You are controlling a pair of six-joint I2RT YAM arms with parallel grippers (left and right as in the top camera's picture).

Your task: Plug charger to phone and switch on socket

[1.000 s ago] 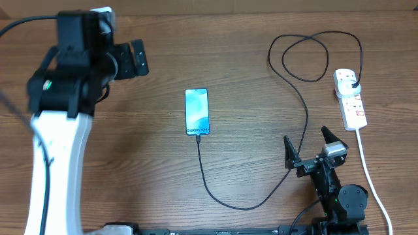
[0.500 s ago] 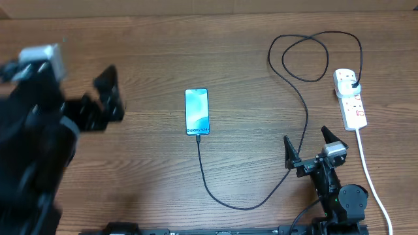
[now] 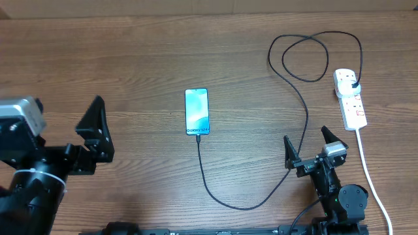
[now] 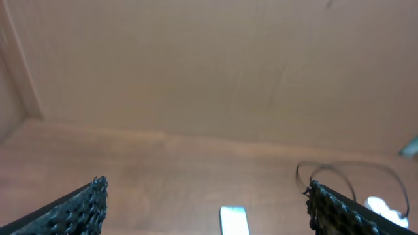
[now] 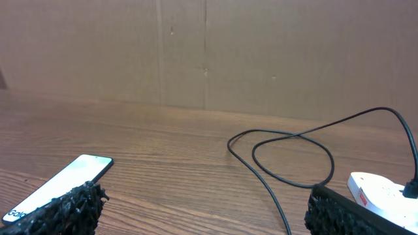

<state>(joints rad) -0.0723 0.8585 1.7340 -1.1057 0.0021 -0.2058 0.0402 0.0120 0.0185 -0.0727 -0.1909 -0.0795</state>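
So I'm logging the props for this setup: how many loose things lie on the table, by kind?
Phone: 1
Charger cable: 1
Power strip: 1
Total: 3

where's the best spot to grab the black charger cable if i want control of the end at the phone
Grip the charger on the short straight run just below the phone, close behind the connector tip. Come from straight above, jaws spanning the cable left to right: it lies flat on the table and runs toward the robot there.
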